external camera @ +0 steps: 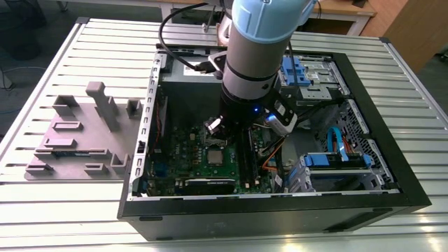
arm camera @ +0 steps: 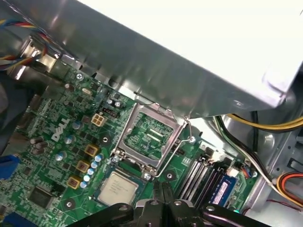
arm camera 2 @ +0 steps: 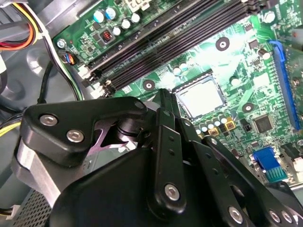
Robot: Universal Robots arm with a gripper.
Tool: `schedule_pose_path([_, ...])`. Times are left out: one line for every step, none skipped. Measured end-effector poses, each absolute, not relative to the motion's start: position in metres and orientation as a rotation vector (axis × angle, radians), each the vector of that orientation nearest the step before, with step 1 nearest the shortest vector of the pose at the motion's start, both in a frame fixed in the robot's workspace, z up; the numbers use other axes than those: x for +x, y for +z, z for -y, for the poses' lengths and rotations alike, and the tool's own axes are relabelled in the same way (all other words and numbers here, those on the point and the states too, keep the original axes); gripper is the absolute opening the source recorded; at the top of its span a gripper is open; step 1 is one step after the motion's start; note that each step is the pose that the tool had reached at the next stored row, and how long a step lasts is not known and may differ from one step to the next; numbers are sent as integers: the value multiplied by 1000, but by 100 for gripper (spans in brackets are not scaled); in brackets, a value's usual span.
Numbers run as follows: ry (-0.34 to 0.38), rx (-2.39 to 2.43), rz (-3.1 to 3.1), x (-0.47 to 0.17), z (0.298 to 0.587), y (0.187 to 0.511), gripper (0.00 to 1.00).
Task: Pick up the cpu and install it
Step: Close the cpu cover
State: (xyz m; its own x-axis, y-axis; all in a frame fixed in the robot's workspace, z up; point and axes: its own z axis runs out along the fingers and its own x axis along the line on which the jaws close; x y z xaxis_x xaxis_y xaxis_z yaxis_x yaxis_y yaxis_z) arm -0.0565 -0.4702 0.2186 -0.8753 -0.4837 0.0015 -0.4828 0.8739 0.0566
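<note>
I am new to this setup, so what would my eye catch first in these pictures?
The grey-and-blue robot arm reaches into the open computer case on the slatted table. Near its shut gripper, the silver cpu sits flat on the green board.

Arm (external camera: 252,58) comes down steeply from the far side, wrist pointing down. Gripper (arm camera: 163,189) sits low, fingers (arm camera 2: 165,123) pressed together in both wrist views, nothing between them.
</note>
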Motion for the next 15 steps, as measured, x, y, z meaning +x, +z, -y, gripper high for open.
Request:
schedule_pose_path([-85,784,3025,-56,470,218,11])
schedule_pose_path([-86,787,3024,-56,469,218,11])
schedule_pose_path([-86,790,3023,-55,468,218,11])
schedule_pose_path([-86,792,3023,-55,467,218,11])
schedule_pose_path([-87,794,3022,-55,466,217,11])
schedule_pose_path([-87,796,3022,-54,464,217,11])
schedule_pose_path([-88,798,3021,-54,463,217,11])
schedule_pose_path([-88,799,3021,-54,461,216,11])
schedule_pose_path([-88,801,3020,-54,460,216,11])
schedule_pose_path([-88,802,3020,-54,458,216,11])
schedule_pose_path([-88,803,3020,-53,456,216,11])
schedule_pose_path([-88,804,3019,-53,454,216,11])
schedule_pose_path([-88,805,3019,-53,453,216,11])
schedule_pose_path([-88,807,3019,-53,451,216,11])
schedule_pose_path([-88,807,3018,-52,450,215,11])
